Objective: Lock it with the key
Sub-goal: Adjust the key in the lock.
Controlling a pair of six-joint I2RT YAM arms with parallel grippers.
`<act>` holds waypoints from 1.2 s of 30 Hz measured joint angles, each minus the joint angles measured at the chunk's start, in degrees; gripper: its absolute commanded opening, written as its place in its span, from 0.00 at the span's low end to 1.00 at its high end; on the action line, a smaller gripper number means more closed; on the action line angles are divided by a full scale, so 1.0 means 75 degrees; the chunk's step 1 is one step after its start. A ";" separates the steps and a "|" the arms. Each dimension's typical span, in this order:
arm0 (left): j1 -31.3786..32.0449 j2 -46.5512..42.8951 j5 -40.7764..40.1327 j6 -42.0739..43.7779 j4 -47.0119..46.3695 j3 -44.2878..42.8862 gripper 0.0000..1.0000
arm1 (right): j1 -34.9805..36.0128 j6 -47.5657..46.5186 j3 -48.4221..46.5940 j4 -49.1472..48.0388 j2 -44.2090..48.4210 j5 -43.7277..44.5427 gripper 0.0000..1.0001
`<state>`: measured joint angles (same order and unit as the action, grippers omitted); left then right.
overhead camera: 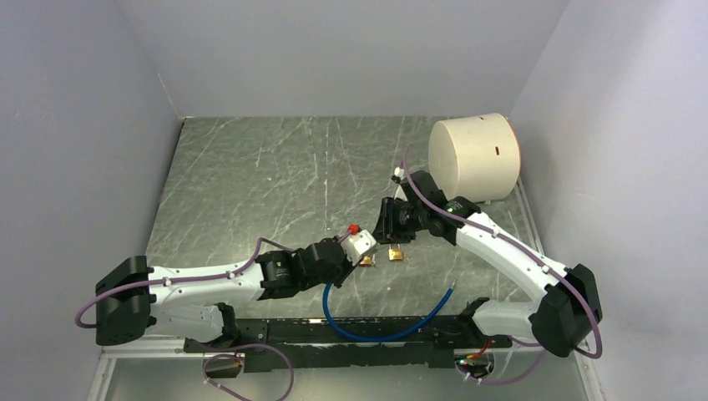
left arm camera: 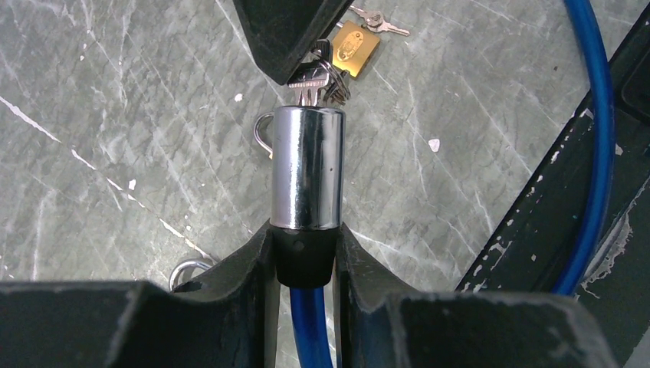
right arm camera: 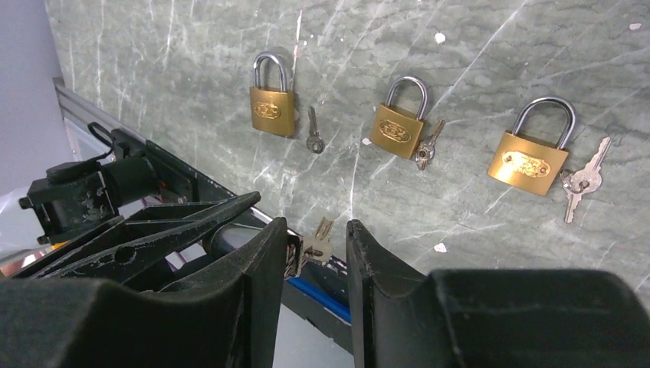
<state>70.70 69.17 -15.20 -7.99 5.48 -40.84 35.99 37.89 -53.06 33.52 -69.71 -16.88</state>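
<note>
My left gripper is shut on the black collar of a chrome cable lock, with its blue cable running back between the fingers. A key on a ring sticks out of the lock's far end. My right gripper is open, its jaws on either side of that key, which lies close to the left finger. In the top view the left gripper and the right gripper meet at mid-table.
Three brass padlocks, left, middle and right, lie on the table, each with keys beside it. A white cylinder stands at the back right. The blue cable loops over the black base rail.
</note>
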 measured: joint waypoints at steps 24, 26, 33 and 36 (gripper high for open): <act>0.0093 0.0315 -0.0262 0.0239 0.0440 -0.0166 0.02 | 0.0350 0.2294 -0.0498 0.0679 -0.0781 0.0615 0.02; 0.0178 0.0391 -0.0469 0.0356 0.0469 -0.0204 0.02 | 0.0353 0.2585 -0.0589 0.0831 -0.0892 0.0697 0.02; 0.0632 0.0516 -0.1221 0.0868 0.0455 -0.0216 0.02 | 0.0367 0.3392 -0.0819 0.1408 -0.1276 0.0895 0.02; 0.0758 0.0516 -0.1472 0.1040 0.0396 -0.0213 0.02 | 0.0373 0.3657 -0.0822 0.1480 -0.1253 0.0962 0.03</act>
<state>76.38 73.03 -26.24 -0.19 8.45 -42.44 38.79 65.32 -59.22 44.62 -79.11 -9.67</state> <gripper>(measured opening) 0.287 0.026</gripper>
